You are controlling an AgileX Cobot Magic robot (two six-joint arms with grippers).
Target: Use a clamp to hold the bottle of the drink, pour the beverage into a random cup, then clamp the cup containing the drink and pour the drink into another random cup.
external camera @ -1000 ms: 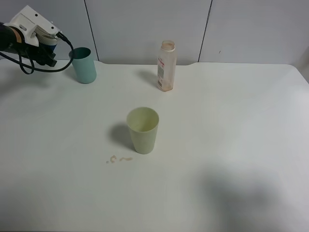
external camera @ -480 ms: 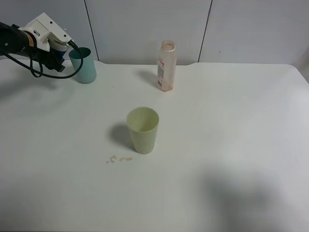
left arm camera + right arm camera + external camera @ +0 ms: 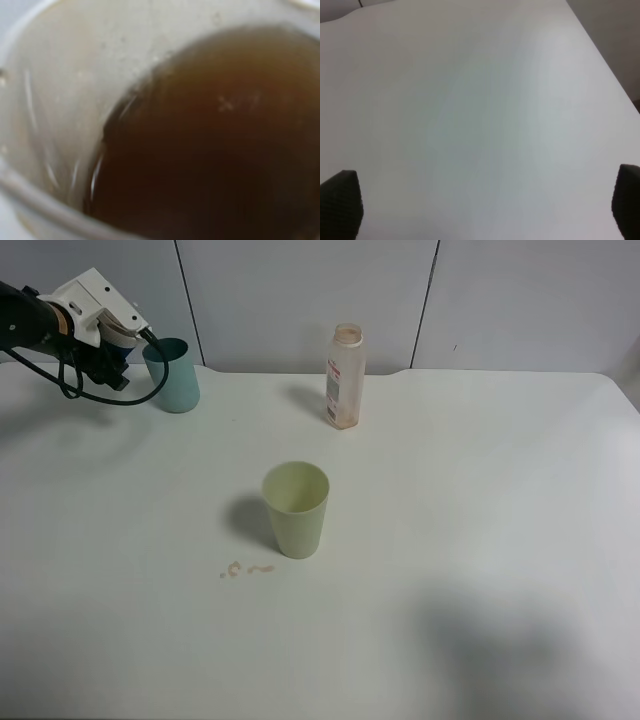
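From high up, the left gripper (image 3: 104, 351) sits close against the teal plastic cup (image 3: 178, 385), far back-left of the pale green plastic cup (image 3: 296, 508), and whether it grips cannot be told. The left wrist view is filled with brown drink (image 3: 210, 140), so the cup should be clamped squarely and lifted level. On the right wrist view, the right gripper (image 3: 482, 202) is spread wide over the white tabletop (image 3: 470, 90).

The left arm (image 3: 30, 320) has swung to the right along the far side of the scene, carrying its white wrist housing (image 3: 95, 295) in toward the teal cup (image 3: 176, 380). A second ago a clear gap lay between the left gripper (image 3: 125, 350) and the cup; now the gripper sits right against the cup's left side (actual contact cannot be made out). Nearly all of that travel came in the first half second. The black cable (image 3: 100, 398) has bunched into a tighter loop under the gripper.
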